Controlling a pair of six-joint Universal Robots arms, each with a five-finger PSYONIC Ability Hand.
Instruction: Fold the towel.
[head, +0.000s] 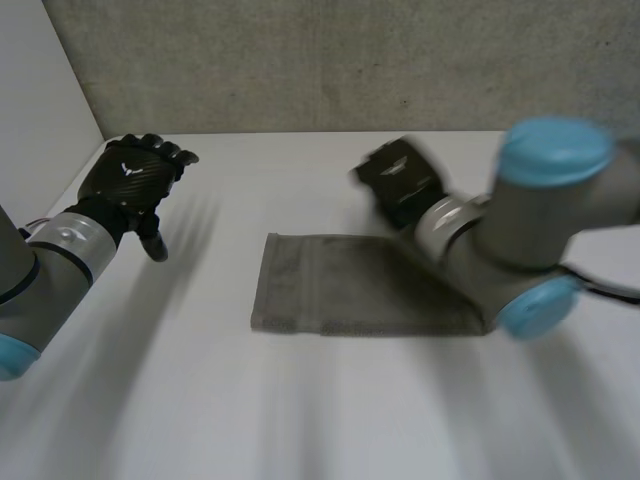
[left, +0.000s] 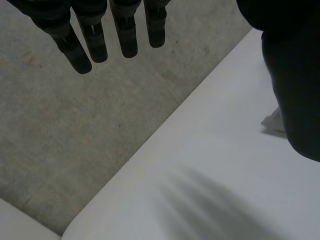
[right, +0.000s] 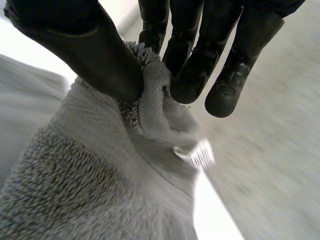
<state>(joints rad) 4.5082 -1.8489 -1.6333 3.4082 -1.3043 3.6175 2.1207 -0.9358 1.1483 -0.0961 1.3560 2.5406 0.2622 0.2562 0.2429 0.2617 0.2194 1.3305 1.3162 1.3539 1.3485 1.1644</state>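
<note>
Towel (head: 340, 290), grey, lies on the white table (head: 300, 420), right of its middle, with its far right part lifted. The right hand (head: 400, 182) pinches that part between thumb (right: 95, 55) and fingers (right: 192, 80). The left hand (head: 135, 172) hangs above the table's left side, well apart, stretched straight and grasping nothing.

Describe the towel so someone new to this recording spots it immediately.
On the white table, a grey towel lies beside the right arm. It is the only cloth, its right end lifted and pinched by the right hand while the left hand hovers apart.
</note>
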